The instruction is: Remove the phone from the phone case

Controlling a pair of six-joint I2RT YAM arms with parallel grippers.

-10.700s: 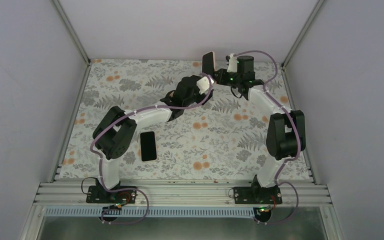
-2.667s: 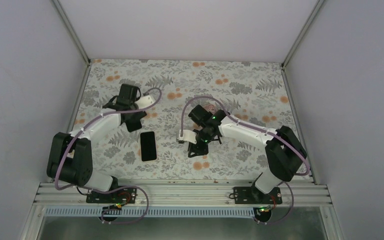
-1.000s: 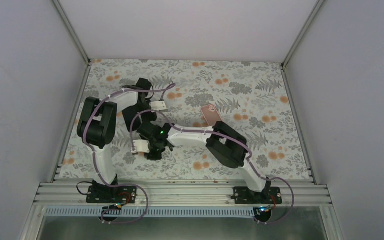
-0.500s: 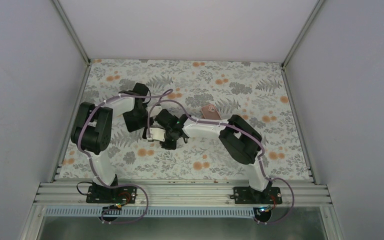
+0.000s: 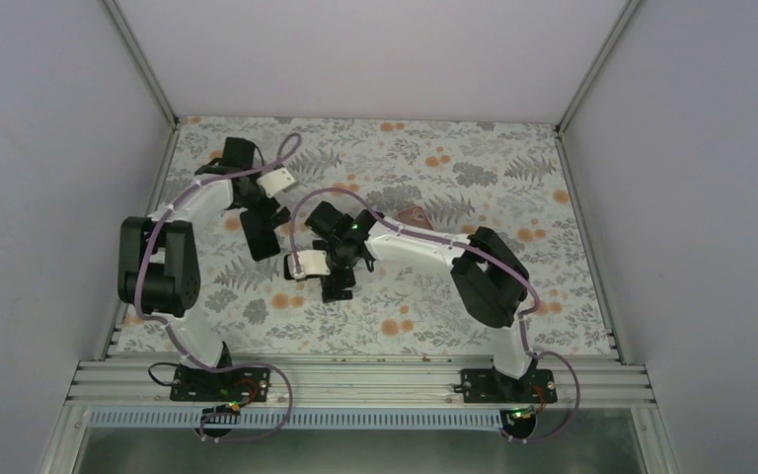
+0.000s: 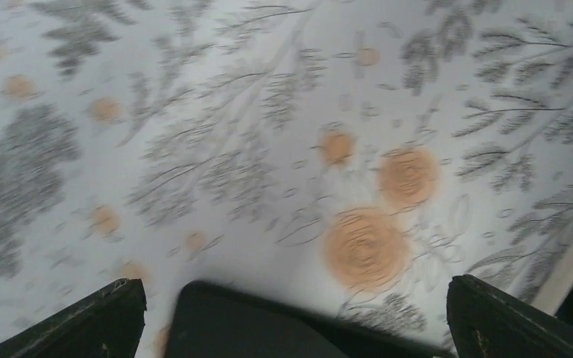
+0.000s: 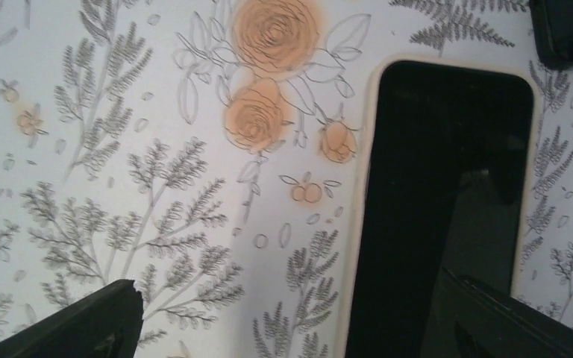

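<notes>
**TOP VIEW.**
- Desk (image 5: 513, 158): floral cloth, grey ferns, orange blooms.
- L arm (image 5: 158, 267): folded back on itself. L fingers (image 5: 260, 239) pointed down at desk centre-left. Opening not readable from here.
- R arm (image 5: 424, 247): reached across to desk centre. R fingers (image 5: 340, 286) pointed down, approx 4 o'clock of L fingers, near but apart.
- Phone case (image 5: 416, 214): pink, flat on desk, at 1–2 o'clock of R fingers. Near edge was hidden by R arm. Nothing gripped it.
- Phone: not distinguishable in this view.

**L WRIST.**
- L fingers (image 6: 97, 321): sat at the 7 and 5 o'clock corners, spread wide, nothing clamped.
- Dark object (image 6: 254, 324): rounded corner, at 6 o'clock between the fingers. Blurred, identity not determinable.
- Desk (image 6: 194, 149): two orange blooms at 3–4 o'clock of centre.

**R WRIST.**
- R fingers (image 7: 82, 328): sat at the 7 and 5 o'clock corners, spread wide, gripping nothing.
- Phone (image 7: 440, 186): flat on desk, screen up, glossy black glass w/ pale cream edge. Long axis ran 12–6 o'clock and filled the 3 o'clock half of frame. The 5 o'clock finger overlapped its lower corner in view; contact not determinable.
- Dark item (image 7: 571, 26): at the 1 o'clock corner, cut by the frame, unidentified, apart from phone.
- Desk (image 7: 157, 186): orange blooms at 12 o'clock.
</notes>
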